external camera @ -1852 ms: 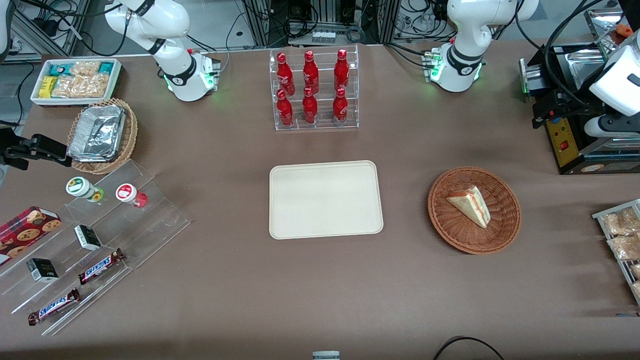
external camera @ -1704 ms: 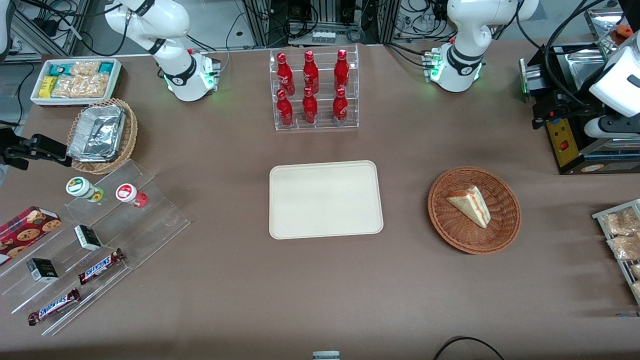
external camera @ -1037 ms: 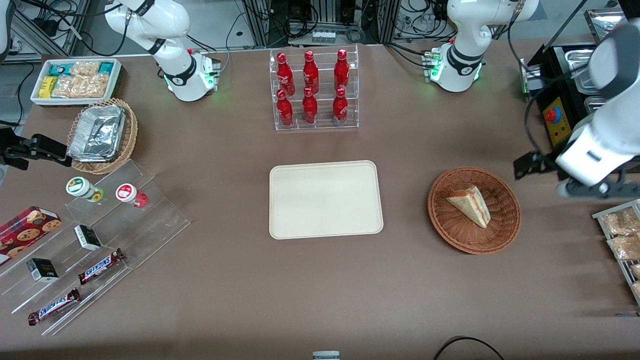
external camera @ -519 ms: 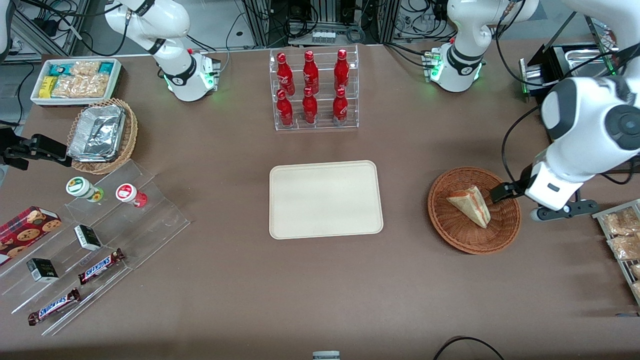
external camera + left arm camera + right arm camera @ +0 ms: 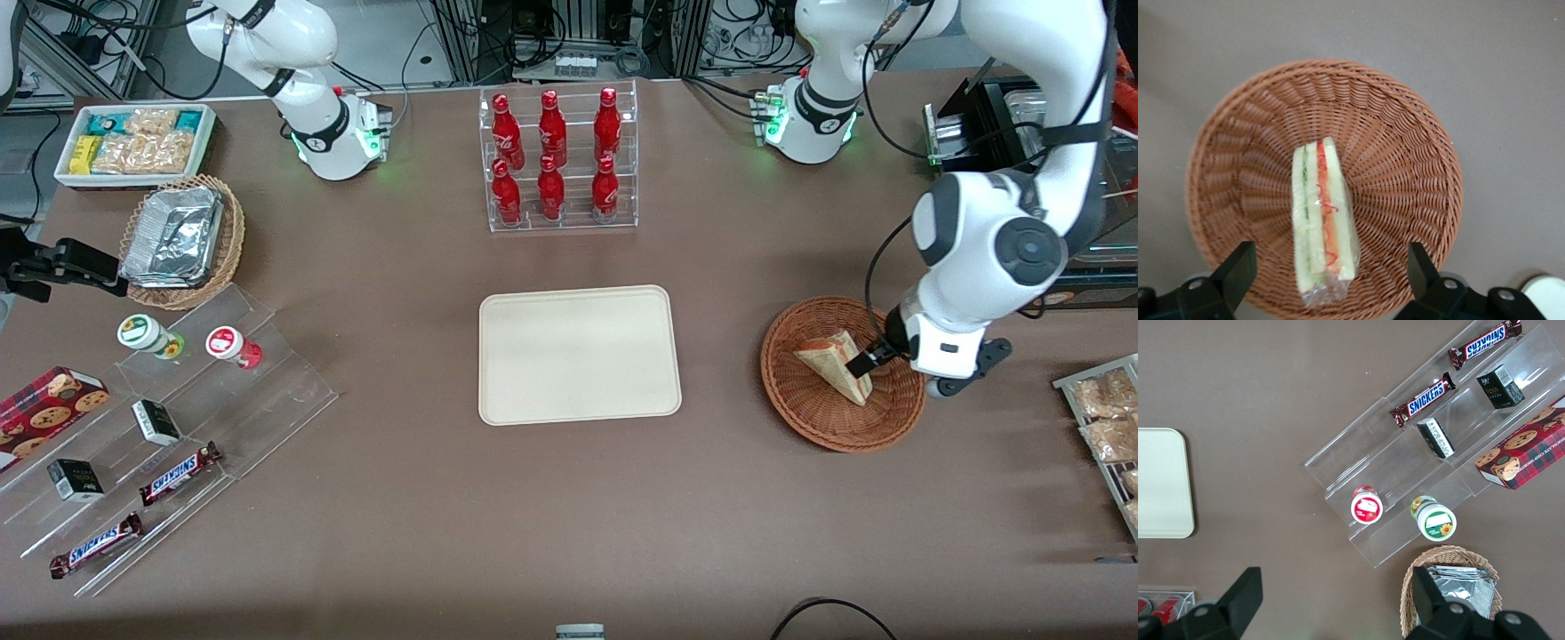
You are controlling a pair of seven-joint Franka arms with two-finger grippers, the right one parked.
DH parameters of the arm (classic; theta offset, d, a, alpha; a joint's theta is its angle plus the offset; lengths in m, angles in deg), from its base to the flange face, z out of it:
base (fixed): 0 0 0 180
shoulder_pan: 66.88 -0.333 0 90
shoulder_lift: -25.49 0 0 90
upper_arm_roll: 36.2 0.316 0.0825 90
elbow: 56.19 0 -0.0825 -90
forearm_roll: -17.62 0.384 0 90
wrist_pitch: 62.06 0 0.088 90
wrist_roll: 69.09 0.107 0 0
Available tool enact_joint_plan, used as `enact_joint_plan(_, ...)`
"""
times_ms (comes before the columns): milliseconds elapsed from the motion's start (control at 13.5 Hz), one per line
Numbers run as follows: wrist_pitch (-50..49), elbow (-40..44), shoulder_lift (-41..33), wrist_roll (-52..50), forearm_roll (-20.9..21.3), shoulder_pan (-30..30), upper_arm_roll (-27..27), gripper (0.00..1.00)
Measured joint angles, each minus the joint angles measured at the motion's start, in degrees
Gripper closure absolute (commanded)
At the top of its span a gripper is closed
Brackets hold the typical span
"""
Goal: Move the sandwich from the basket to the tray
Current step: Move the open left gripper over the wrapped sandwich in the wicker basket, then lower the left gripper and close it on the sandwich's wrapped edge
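The sandwich (image 5: 1323,223) lies in the basket (image 5: 1418,167), cut edge up, wrapped in clear film. The gripper (image 5: 1328,273) hovers directly above it, fingers (image 5: 1238,267) spread wide, one either side of the wedge, touching nothing. Judged light, soft and easily crushed; the film looks slippery. Best hold: across the two flat bread faces at mid-length, with modest pressure. The tray (image 5: 578,354) sits on the bench toward the parked arm's end.
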Motion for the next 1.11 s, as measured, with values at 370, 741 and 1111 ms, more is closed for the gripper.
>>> enact_joint_plan(370, 6.7, -5.3, 1.4, -3.9, 0.0, 0.9, -0.1, 0.00)
enact_joint_plan(741, 11.0, -7.2, 4.3, -4.3, 0.0, 0.9, -0.1, 0.21)
enact_joint_plan(1111, 11.1, -7.2, 5.0, -6.6, 0.0, 0.9, -0.1, 1.00)
